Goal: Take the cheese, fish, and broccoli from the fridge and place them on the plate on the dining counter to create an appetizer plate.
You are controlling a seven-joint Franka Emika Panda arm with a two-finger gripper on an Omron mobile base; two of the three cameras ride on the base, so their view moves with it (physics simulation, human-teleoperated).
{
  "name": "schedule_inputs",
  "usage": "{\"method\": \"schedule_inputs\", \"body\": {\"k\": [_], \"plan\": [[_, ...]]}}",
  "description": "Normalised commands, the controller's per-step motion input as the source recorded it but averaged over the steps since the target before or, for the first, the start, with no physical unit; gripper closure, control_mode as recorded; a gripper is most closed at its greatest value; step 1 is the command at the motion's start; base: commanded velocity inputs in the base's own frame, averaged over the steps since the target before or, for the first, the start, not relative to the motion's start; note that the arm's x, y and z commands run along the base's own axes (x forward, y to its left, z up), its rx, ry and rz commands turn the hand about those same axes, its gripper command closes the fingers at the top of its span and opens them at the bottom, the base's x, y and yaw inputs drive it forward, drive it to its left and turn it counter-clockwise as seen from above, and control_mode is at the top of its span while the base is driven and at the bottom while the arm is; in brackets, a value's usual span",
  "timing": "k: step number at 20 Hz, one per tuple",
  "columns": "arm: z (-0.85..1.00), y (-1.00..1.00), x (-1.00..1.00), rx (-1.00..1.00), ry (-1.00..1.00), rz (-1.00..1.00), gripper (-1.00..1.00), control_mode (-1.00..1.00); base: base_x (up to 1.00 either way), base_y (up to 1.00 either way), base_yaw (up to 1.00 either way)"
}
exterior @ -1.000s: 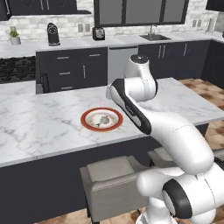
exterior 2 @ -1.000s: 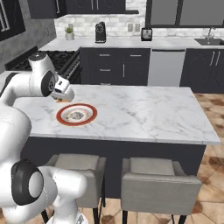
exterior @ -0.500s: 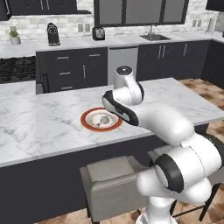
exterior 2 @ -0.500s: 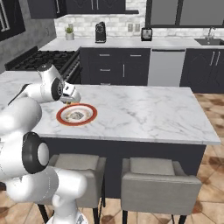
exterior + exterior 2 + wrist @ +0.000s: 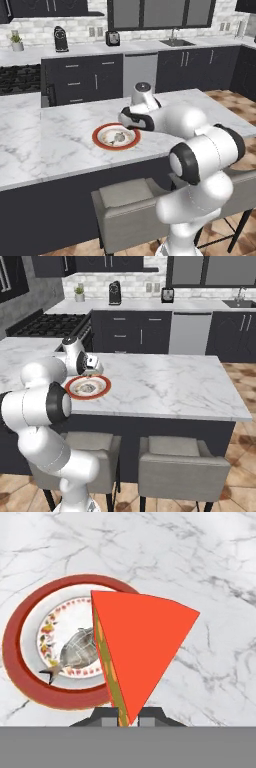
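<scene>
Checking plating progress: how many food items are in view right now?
2. A plump grey-silver fish lies on the round white plate with a red-orange rim; an orange-red cheese wedge is held in the tool above the plate's edge. More may be hidden behind the wedge.

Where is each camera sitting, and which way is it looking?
Left base view: behind the arm to its left, looking forward and down over the dining counter at the plate; the white arm rises from the lower right.
Right base view: behind the arm to its right, facing the same counter; the arm rises from the lower left.
Hand view: on the hand, looking down along the gripper, its jaws shut on the cheese, above the plate and fish.
Shared: all views show the plate on the marble counter.
</scene>
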Motion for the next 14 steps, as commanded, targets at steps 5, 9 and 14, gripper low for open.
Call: {"method": "schedule_inputs", "body": {"k": [5, 9, 14], "plan": [[-0.56, -0.14, 0.26, 0.00, 0.00, 0.12, 1.00, -1.00, 0.00, 0.00, 0.00], [-0.59, -0.01, 0.26, 0.00, 0.00, 0.09, 1.00, -1.00, 0.00, 0.00, 0.00], [-0.51, 0.00, 0.31, 0.00, 0.00, 0.07, 1.00, -1.00, 0.00, 0.00, 0.00]]}}
